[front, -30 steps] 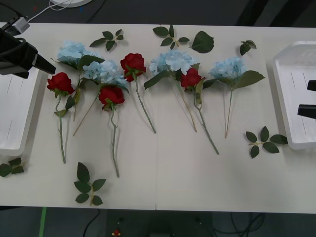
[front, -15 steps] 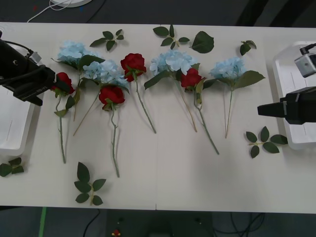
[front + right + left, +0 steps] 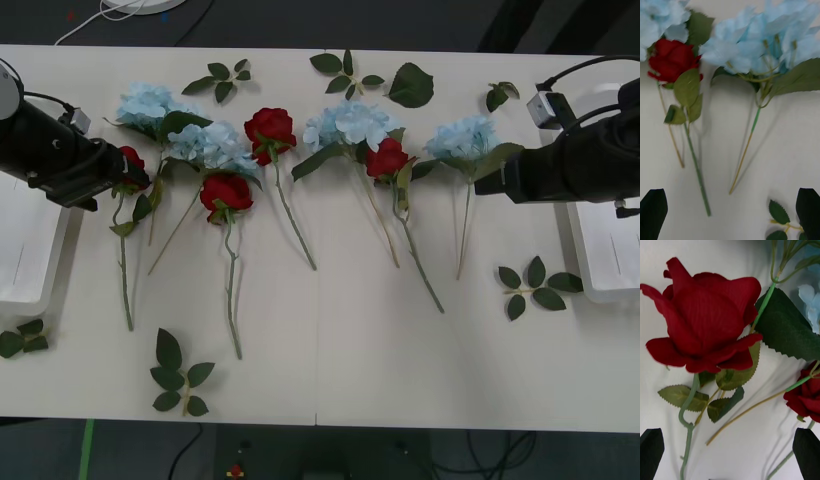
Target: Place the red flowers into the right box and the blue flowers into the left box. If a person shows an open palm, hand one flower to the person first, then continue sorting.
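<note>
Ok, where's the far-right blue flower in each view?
Front view: far-right blue flower, at the end of the row, just ahead of the right gripper.
Right wrist view: the big blue cluster, its stem running toward the open jaws.
Left wrist view: aimed elsewhere, at the far-left rose by the left gripper.
Shared landmark: the red rose beside it.

R wrist | jaws apart | blue flower [image 3: 763,45] beside red rose [image 3: 672,60] | leaf sprig [image 3: 780,219]

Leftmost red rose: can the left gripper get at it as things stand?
Probably yes. The left gripper hangs over the leftmost red rose with its jaws open, straddling the stem, nothing lying across it; only a blue flower leaf sits beside the bloom.
</note>
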